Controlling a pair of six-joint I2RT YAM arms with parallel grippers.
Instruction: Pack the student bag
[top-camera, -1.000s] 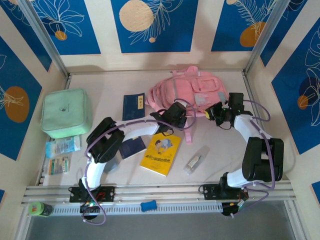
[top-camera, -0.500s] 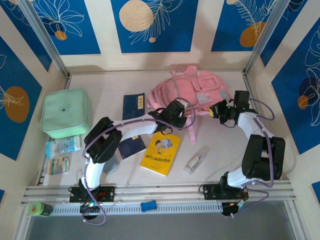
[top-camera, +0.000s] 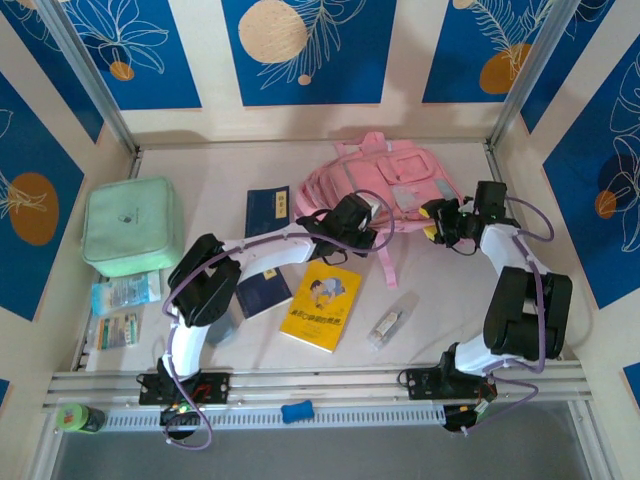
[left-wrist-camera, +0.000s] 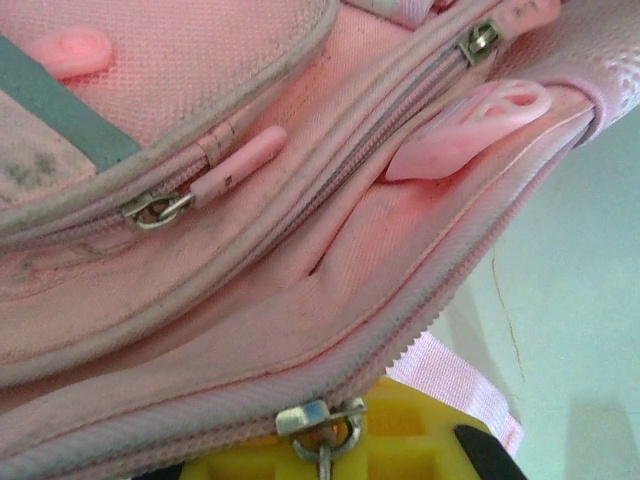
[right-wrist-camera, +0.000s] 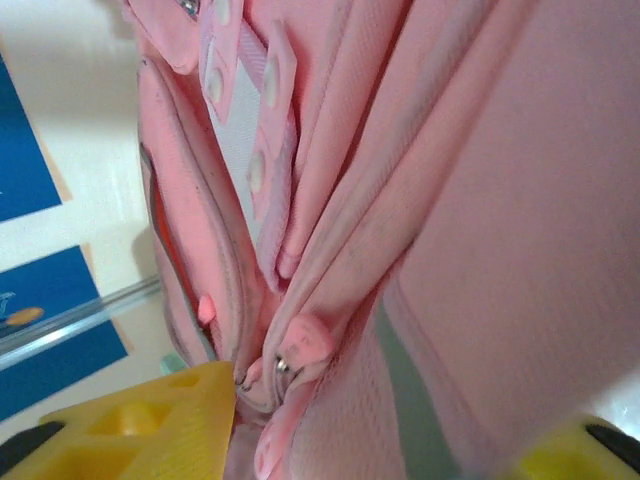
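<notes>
Student bag (top-camera: 392, 178) pink w/ grey, case (top-camera: 130, 226) mint-green, book (top-camera: 321, 305) yellow.

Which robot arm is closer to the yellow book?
Left. The left end effector is at the student bag's near edge, just beyond the yellow book; the right end effector is at the bag's right side, farther away.

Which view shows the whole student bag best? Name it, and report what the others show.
Top external: the student bag lies there whole, straps included. Left wrist gives its zip tracks and pulls close up; right wrist, pink folds and a studded strap.
</notes>
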